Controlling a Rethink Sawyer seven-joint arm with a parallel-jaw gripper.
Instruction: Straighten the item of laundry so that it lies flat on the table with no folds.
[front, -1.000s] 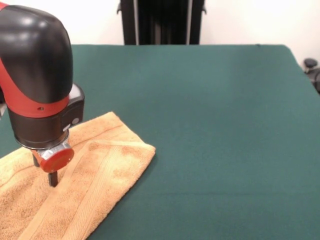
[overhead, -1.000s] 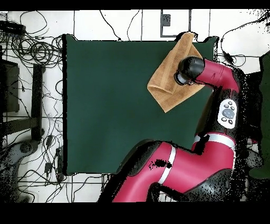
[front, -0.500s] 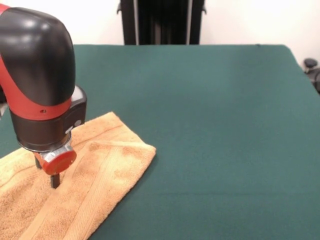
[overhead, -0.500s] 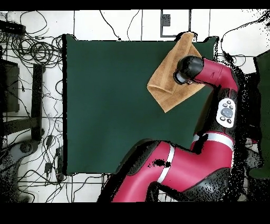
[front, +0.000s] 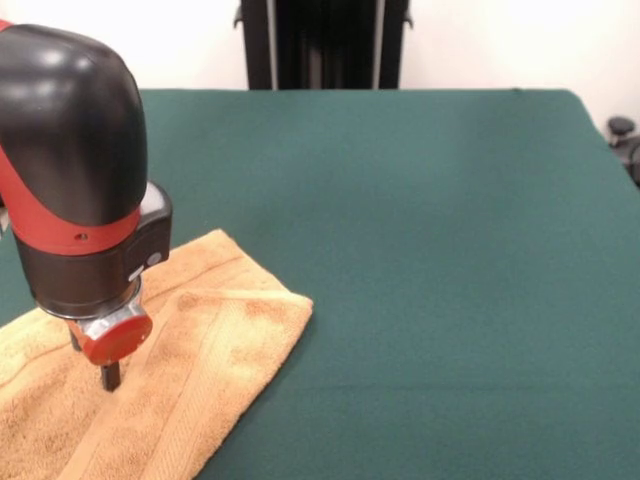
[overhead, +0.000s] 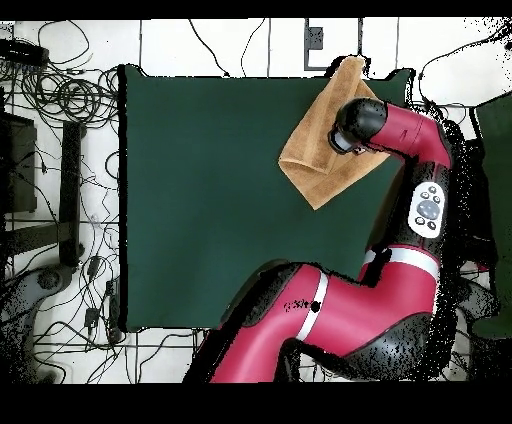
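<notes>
Towel (front: 190, 370): laid folded over itself at a corner of the table (front: 420, 250).
Gripper (front: 92, 362): pressed down onto the towel; finger spacing cannot be told.
Arm (overhead: 400, 200): reached over the towel.

Red-and-black arm (overhead: 415, 200) bent over, wrist vertical, gripper (front: 92, 362) pointing straight down, low.

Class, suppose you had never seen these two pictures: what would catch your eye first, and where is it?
The bulky red and black robot arm fills the front view's left side, its tool down on a golden-tan terry-cloth towel. That towel lies folded over itself at a corner of the broad dark green felt-topped table.
</notes>
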